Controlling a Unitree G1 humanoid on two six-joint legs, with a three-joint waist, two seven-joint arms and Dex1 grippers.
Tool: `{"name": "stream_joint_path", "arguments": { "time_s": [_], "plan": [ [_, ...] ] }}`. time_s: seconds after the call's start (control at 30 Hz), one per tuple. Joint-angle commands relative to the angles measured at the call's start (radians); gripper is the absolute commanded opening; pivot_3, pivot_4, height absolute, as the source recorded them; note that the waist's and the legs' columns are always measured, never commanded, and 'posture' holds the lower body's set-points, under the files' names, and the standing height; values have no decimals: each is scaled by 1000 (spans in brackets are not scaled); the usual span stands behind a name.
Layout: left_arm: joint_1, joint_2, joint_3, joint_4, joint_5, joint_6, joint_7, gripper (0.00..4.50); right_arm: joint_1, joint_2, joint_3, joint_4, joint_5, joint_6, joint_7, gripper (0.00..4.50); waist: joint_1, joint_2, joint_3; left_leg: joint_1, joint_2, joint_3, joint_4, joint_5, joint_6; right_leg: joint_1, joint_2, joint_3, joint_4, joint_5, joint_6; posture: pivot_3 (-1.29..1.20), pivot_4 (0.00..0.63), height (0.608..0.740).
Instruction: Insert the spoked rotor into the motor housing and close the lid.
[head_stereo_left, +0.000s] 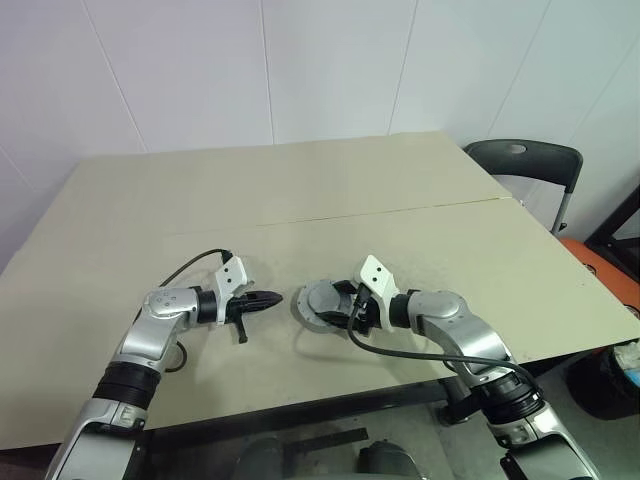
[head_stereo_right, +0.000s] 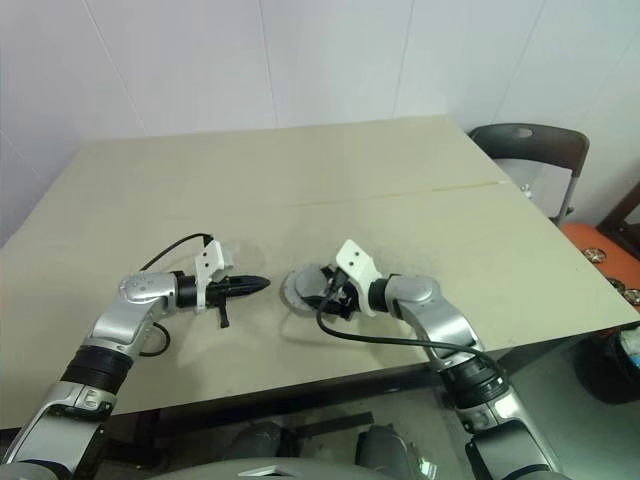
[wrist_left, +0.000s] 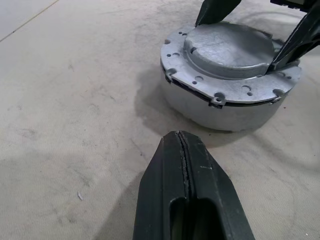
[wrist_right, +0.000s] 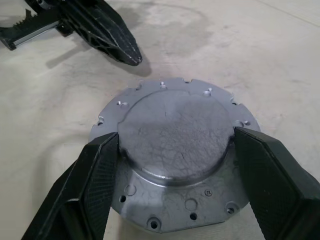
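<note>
The motor housing, a pale grey round puck, sits on the table in front of me. The lid lies on top of it with its plain grey metal face up and its notched flange over the rim. My right gripper reaches over it, one finger pressed against each side of the lid's raised centre. My left gripper is shut and empty. It points at the housing from the left, a short gap away, and its tip also appears in the right wrist view. The spoked rotor is hidden.
The tan table has a seam across its middle and its front edge lies close below my arms. A dark chair stands past the right corner. A black cable loops from my left wrist.
</note>
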Motion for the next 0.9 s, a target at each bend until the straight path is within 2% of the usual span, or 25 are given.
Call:
{"name": "stream_joint_path", "arguments": {
  "time_s": [0.03, 0.23, 0.53, 0.8, 0.9],
  "plan": [
    [-19, -1, 11, -9, -2, -18, -1, 0, 3, -11, 23, -16, -12, 29, 9, 3201, 0, 0, 0, 0, 0, 0, 0, 0, 0, 0, 0, 0, 0, 0, 0, 0, 0, 740],
    [-18, -1, 11, -25, -3, -8, 2, 0, 31, -84, 77, -35, -15, 106, 71, 3201, 5, -2, -2, 0, 0, 0, 0, -1, 1, 1, 0, 0, -1, 0, 0, 0, 0, 740],
    [-55, -24, 4, -28, -7, 4, -1, 0, 46, -82, 80, -39, -9, 153, 56, 3201, 6, -3, -2, 0, -1, -1, 0, -1, 1, 2, -1, -1, -2, -1, -1, 0, 0, 740],
    [-155, -104, -19, 23, 2, -20, -10, 0, 49, -81, 66, -27, -13, 165, 33, 3201, 23, -4, -4, 2, -1, -1, 0, -1, 2, 4, 0, -1, -2, -1, -1, 0, 0, 740],
    [-175, -126, -45, 49, 15, -40, -26, 0, 46, -51, 15, -46, 41, 176, 34, 3201, 26, -5, -4, 2, -1, -1, 0, -1, 2, 4, 0, -1, -2, -1, -1, 0, 0, 740]
  ]
}}
